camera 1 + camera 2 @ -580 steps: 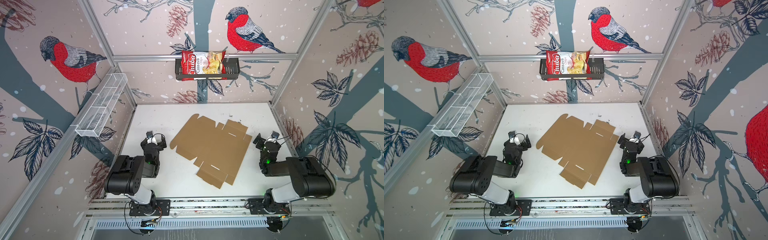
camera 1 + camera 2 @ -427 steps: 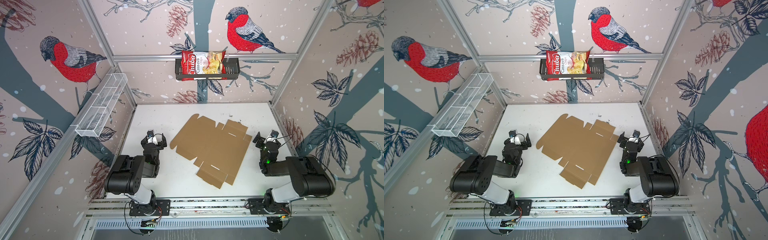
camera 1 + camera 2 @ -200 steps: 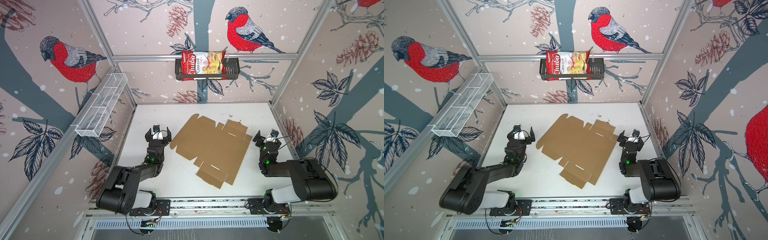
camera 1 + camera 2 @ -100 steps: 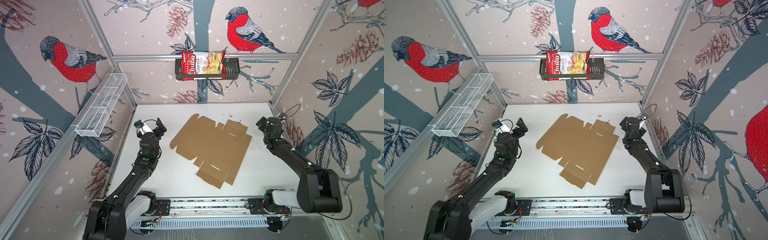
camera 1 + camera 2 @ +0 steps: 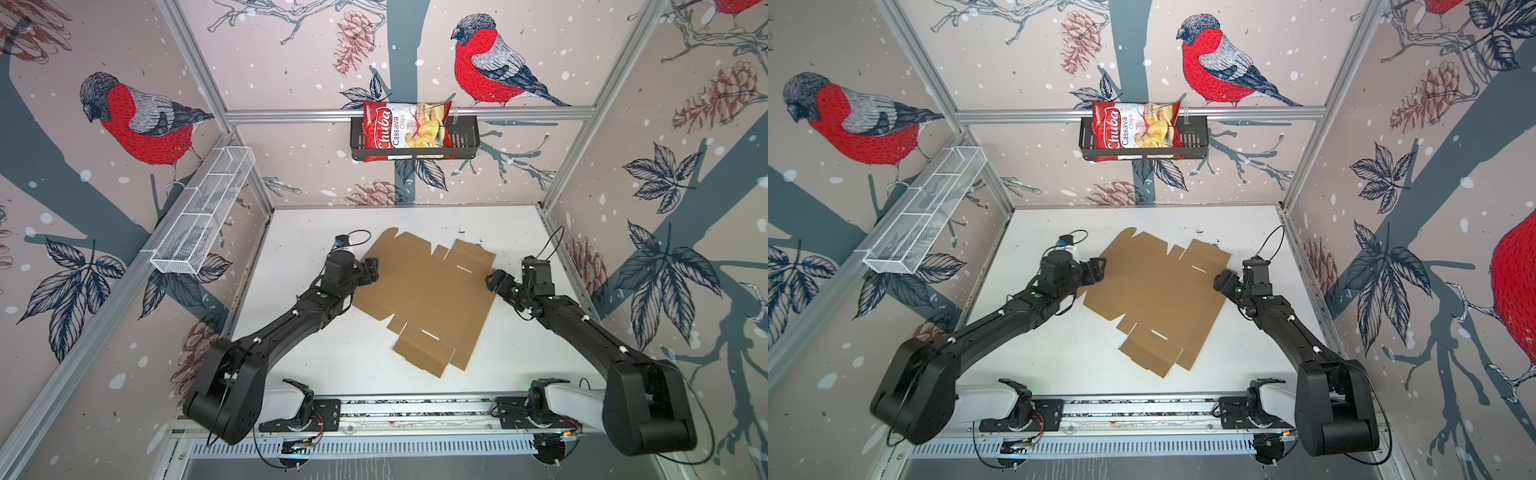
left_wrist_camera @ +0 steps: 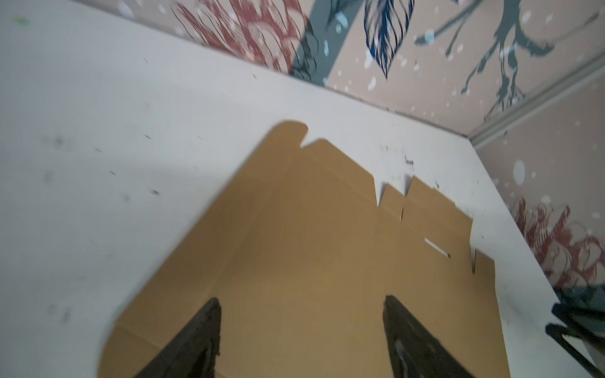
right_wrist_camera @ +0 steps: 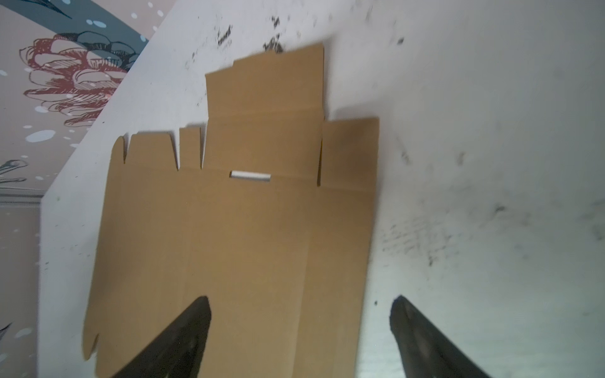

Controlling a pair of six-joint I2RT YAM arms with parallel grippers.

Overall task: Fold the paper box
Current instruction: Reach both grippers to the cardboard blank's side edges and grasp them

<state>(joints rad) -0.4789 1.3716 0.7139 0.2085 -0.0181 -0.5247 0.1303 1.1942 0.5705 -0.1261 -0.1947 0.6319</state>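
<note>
Overall: two black robot arms reach from the near rail over a white bench [image 5: 340, 365], inside a booth papered with red birds.
Box [image 5: 424, 291]: a plain brown cardboard sheet, die-cut with flaps, fully unfolded and lying flat on the bench; it shows in both top views [image 5: 1150, 299].
Box position: about mid-bench, turned askew to the bench's edges, directly between the two claws.
Box details: notched flaps run along the far edge. A narrow slot [image 7: 250, 175] lets the white bench show through, and a second slot [image 5: 428, 334] sits by the near flap.
Left claw [image 5: 368, 270]: at the box's left edge, fingers spread wide apart with nothing gripped.
Left wrist view: both dark fingers [image 6: 196, 337] point out over the brown sheet [image 6: 311, 229]. The picture is blurred, so I cannot tell whether they touch it.
Right claw [image 5: 494, 280]: at the box's right edge, fingers also spread wide apart, holding nothing.
Right wrist view: one finger [image 7: 183, 337] lies over the sheet [image 7: 245, 229] and the other over bare, scuffed bench. The box's long edge runs between them.
Back wall: a black basket [image 5: 465, 137] hangs from a rail and holds a red chips bag [image 5: 405, 131], well away from the box.
Left wall: a long white wire tray [image 5: 203, 216] is fixed above the bench.
</note>
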